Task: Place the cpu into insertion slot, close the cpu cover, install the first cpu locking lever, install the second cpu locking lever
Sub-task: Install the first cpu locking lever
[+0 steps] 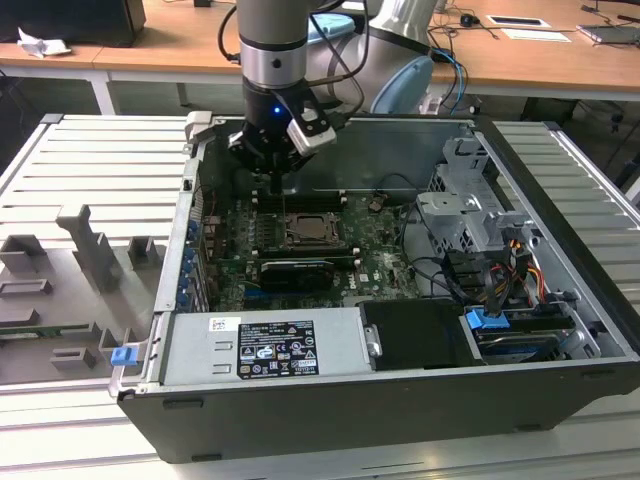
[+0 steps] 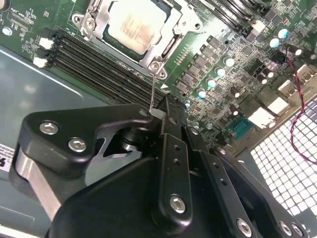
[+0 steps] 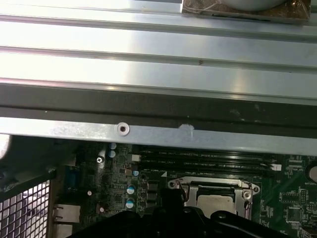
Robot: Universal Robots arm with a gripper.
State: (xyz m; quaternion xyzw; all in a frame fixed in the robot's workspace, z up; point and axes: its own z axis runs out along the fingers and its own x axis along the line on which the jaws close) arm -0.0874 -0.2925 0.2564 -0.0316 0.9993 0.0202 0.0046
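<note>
Ribbed grey metal table (image 1: 90, 170) panels carry a black computer case (image 1: 400, 400) lying open on its side, with a grey boxy power supply (image 1: 260, 345) at the near edge. Past it, on the green motherboard (image 1: 385, 265), lies a long black card (image 1: 295, 272). Just behind that, the small square cpu (image 2: 133, 25) with its pale silvery top sits flat in the socket (image 2: 79, 21). The thin silvery metal cpu cover (image 2: 171, 44) lies down around it, the chip showing through its window. From one socket corner a thin wire locking lever (image 2: 153, 91) stands up, and the black gripper (image 2: 159, 113) hangs right over it, jaws drawn together beside the lever's upper end. Dark memory slots (image 2: 99, 64) run just beside the socket. Grey drive cages (image 1: 460, 200) and bundled cables (image 1: 500, 275) crowd the case at the exterior view's right. Wooden desks (image 1: 540, 55) line the room behind.
</note>
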